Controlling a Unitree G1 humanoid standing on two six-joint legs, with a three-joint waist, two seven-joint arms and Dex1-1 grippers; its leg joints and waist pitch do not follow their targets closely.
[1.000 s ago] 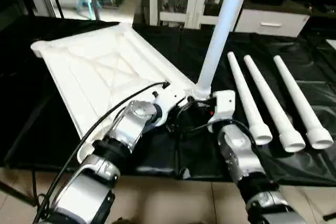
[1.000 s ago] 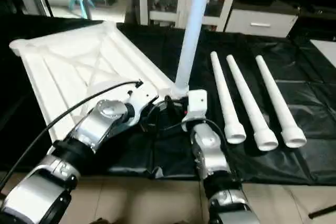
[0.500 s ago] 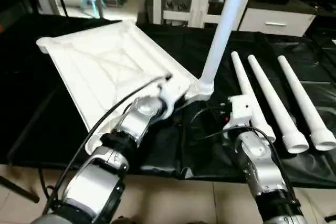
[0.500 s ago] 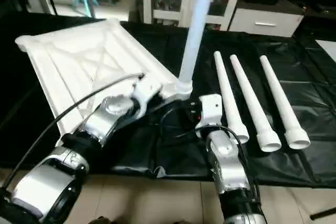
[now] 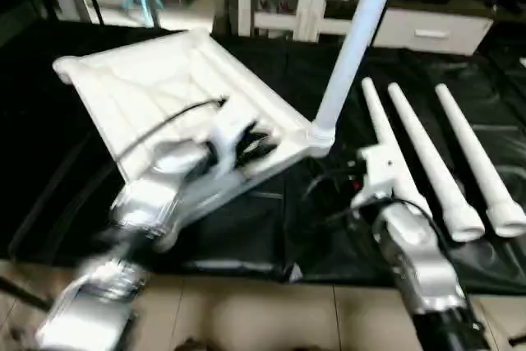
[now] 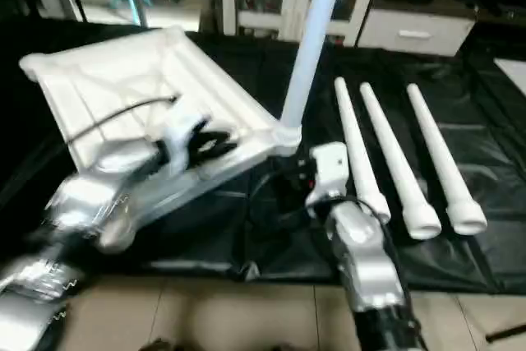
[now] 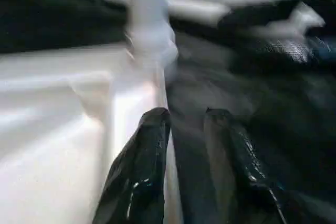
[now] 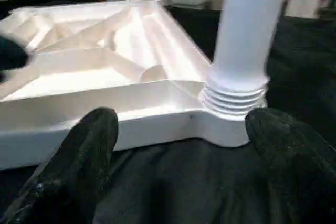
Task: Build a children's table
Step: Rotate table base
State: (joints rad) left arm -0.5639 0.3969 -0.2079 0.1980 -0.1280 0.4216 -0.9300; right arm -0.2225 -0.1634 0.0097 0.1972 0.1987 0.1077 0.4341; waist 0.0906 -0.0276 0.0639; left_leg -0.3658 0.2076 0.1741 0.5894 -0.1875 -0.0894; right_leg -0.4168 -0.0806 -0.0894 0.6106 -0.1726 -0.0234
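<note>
1. The left gripper (image 5: 251,144) is pulling away from the corner socket it was pressed against a second ago, sliding back along the near edge of the tabletop (image 5: 156,96) toward nine o'clock; its arm is blurring with the motion. Its fingers (image 7: 142,171) are standing slightly apart with nothing between them, one lying over the tabletop's rim.

2. The right gripper (image 8: 184,161) is also backing off toward six o'clock from the standing leg (image 5: 349,47). Its fingers are spread wide, empty, framing the leg's threaded end (image 8: 235,97) without touching it.

3. The leg is standing upright by itself in the corner socket (image 5: 322,136), at the tabletop's three o'clock corner, with several threads still showing above the socket.

4. The tabletop is lying ribbed side up on the black cloth (image 5: 271,228). Three spare legs (image 5: 427,162) are lying side by side at three o'clock of the standing leg, well apart from both grippers.

5. Judging by this, the first leg is being treated as seated; three sockets are still waiting, and the exposed threads suggest it may not be fully tightened.
</note>
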